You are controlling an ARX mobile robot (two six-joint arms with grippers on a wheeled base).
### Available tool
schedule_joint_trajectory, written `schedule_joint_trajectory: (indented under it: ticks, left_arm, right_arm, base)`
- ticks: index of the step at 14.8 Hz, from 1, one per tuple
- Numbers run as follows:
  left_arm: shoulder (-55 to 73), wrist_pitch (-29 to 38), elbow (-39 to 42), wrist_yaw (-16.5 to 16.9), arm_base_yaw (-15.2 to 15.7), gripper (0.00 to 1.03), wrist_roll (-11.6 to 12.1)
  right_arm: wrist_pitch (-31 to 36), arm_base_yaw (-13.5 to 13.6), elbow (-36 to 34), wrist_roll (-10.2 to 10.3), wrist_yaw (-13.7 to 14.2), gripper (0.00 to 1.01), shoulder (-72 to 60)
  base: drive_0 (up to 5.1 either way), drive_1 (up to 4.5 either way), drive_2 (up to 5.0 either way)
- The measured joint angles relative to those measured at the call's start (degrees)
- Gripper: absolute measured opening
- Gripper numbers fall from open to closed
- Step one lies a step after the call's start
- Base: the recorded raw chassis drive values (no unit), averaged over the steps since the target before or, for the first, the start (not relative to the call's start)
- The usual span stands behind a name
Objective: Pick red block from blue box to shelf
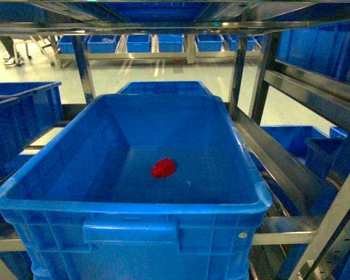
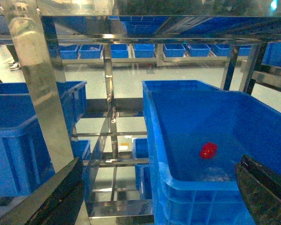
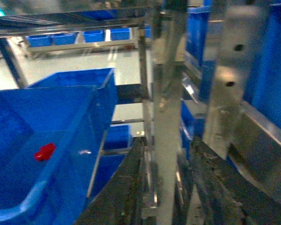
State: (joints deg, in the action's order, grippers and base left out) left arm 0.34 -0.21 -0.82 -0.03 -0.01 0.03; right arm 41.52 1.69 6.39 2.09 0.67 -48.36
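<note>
Lying on the floor of a large dark blue crate [image 1: 134,230], slightly toward 5 o'clock from the floor's centre in the head view: the red block [image 1: 163,168], tilted rather than squarely upright, touching neither wall. Seated on a tier of the shelf [image 1: 245,64], that ribbed crate with a moulded handle on its near wall, steel posts rising at 11 and 1 o'clock behind it and a slanting rail at 3 o'clock. More blue crates [image 1: 17,125] at 9 o'clock on the same rack, and a row of small blue bins [image 1: 139,42] at 12 o'clock across the pale floor [image 1: 163,73]. Neither arm visible in the head view. Seen from the left wrist: left claw [image 2: 159,187] spread wide and empty, its dark fingers [image 2: 61,197] at 7 and 5 o'clock of the picture, short of the crate's near rim, the block at about 4 o'clock inside the crate. Seen from the right wrist, blurred: right claw [image 3: 166,178] parted, gripping nothing, its dark fingers [image 3: 225,197] low at 6 o'clock with a steel post of the rack appearing between them; cannot tell whether touching it. The block there at 9 o'clock, well apart from that claw.
</note>
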Motion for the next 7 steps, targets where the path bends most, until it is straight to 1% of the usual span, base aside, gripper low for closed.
schedule_joint_trajectory:
  ticks: [1,2,3,4,5,6,7]
  left_arm:
    - [0.0,0.0,0.0,-0.1,0.0,0.98,0.0]
    - [0.0,0.0,0.0,0.0,0.0,0.98,0.0]
    - [0.0,0.0,0.0,0.0,0.0,0.98,0.0]
    - [0.0,0.0,0.0,0.0,0.0,0.98,0.0]
    - [0.0,0.0,0.0,0.0,0.0,0.98,0.0]
    - [0.0,0.0,0.0,0.0,0.0,0.98,0.0]
    - [0.0,0.0,0.0,0.0,0.0,0.98,0.0]
  right_arm:
    - [-1.6,-1.8,-1.0,-0.7,-0.3,0.24,2.4]
    - [-3.1,-2.1,-2.1,-0.9,-0.4,0.11,5.0]
    - [-4.9,-1.8,-2.7,-1.6,-0.6,0.02,7.4]
    - [-5.1,-1.7,-3.7,-1.7,-0.6,0.02,9.3]
    - [-3.7,-1.7,-5.2,-1.7,-0.6,0.02,9.7]
    - [-7.2,-1.7,-5.7,-1.7,-0.6,0.02,11.9]
    - [-9.0,-1.7,-5.7,-1.7,-0.6,0.02,15.2]
  base:
    - [0.0,0.0,0.0]
    - [0.0,0.0,0.0]
    - [0.0,0.0,0.0]
    - [0.0,0.0,0.0]
    - [0.0,0.0,0.0]
    - [0.0,0.0,0.0]
    - [0.0,0.0,0.0]
